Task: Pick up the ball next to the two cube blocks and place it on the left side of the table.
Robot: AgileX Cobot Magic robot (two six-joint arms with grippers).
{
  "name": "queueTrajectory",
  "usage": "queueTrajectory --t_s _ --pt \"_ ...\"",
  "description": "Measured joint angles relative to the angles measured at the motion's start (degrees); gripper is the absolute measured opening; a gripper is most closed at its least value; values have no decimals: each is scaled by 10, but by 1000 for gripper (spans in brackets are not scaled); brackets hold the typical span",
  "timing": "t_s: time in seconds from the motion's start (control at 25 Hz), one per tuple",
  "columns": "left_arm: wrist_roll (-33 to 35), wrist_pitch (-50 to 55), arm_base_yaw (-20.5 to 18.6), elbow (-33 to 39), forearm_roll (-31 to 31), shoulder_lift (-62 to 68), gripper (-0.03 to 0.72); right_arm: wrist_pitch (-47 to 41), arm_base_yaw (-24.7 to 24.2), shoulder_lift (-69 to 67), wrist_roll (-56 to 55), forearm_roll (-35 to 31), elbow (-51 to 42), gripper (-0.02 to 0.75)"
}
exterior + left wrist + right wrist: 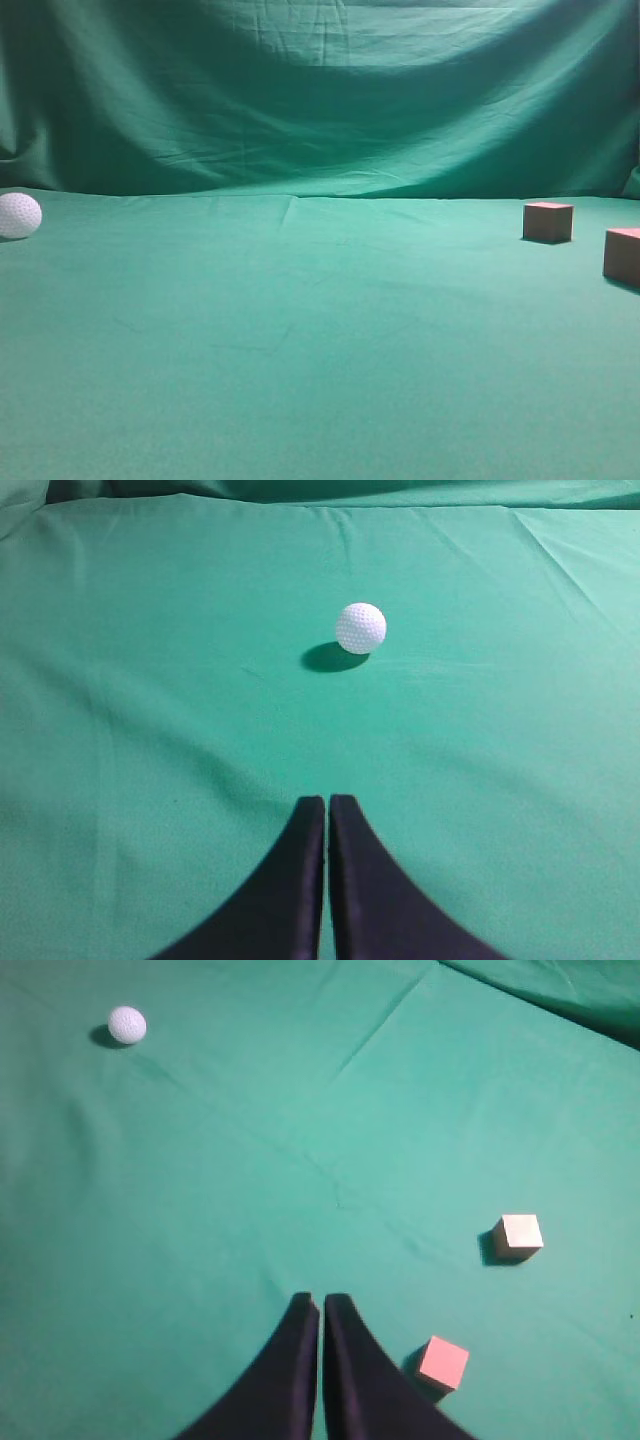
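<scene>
The white dimpled golf ball (pixel 18 215) rests on the green table (pixel 300 340) at the far left edge of the exterior view. It also shows in the left wrist view (pixel 360 628), ahead of my left gripper (pixel 327 802), which is shut and empty, well short of it. Two reddish-brown cube blocks (pixel 548 221) (pixel 622 256) sit at the right, far from the ball. In the right wrist view my right gripper (pixel 320 1302) is shut and empty, with one cube (pixel 443 1363) just to its right, the other cube (pixel 520 1236) farther off, and the ball (pixel 127 1024) far at the upper left.
A draped, wrinkled green cloth backdrop (pixel 320 90) hangs behind the table. Neither arm shows in the exterior view.
</scene>
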State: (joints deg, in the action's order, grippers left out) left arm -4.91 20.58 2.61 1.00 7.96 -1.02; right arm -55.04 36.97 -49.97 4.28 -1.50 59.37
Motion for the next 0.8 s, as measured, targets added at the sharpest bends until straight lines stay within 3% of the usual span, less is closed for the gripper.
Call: queueTrajectory --t_s 0.44,0.8 --pt "0 0 0 0 0 0 0 153 -12 196 -22 53 -212 0" --pt "0 0 0 0 0 0 0 307 -175 338 -32 60 -401 0"
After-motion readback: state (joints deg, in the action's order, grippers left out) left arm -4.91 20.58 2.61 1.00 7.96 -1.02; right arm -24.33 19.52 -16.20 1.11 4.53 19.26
